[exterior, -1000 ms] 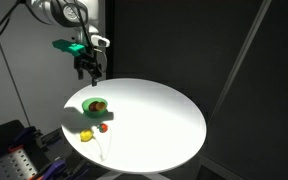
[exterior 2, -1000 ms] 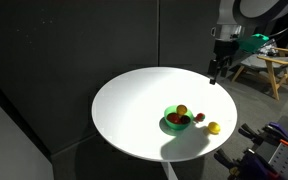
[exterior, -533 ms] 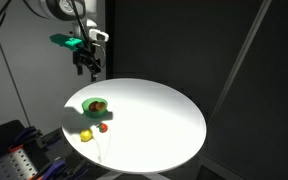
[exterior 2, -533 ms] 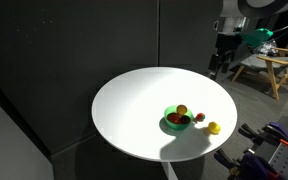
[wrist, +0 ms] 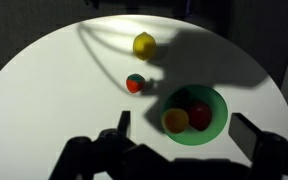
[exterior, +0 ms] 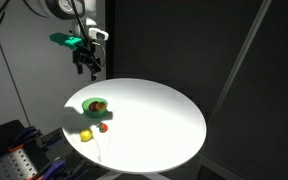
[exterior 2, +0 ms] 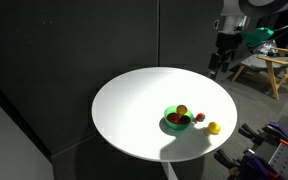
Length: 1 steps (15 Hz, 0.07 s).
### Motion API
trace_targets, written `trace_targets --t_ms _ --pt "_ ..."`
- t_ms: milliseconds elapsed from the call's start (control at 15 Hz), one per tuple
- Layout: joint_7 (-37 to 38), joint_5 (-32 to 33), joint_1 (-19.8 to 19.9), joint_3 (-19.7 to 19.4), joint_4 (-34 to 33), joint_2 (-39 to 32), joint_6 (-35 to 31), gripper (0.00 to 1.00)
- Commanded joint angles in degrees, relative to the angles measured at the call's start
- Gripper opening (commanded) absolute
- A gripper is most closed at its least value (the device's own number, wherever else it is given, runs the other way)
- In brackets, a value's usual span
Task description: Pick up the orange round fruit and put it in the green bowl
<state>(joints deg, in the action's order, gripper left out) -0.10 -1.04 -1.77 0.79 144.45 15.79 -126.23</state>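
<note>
Three fruits sit in green bowl (wrist: pixel 216 100): orange round fruit (wrist: pixel 175 121) beside red fruit (wrist: pixel 199 117) and dark one, clearest in wrist view; end effector (wrist: pixel 184 128) spread, empty.

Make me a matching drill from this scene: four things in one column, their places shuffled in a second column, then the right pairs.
Things
1. orange round fruit
2. lemon-yellow fruit
3. small red fruit with a green patch
4. hand

Places
A. on the table, just outside the green bowl
B. raised in the air, touching nothing
C. inside the green bowl
D. on the table, farthest from the bowl

Pairs: 1-C, 2-D, 3-A, 4-B
</note>
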Motion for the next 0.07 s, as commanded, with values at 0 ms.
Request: trace_targets --t_ms 0 --pt "0.0 0.0 0.1 0.1 -0.1 0.0 0.1 1.00"
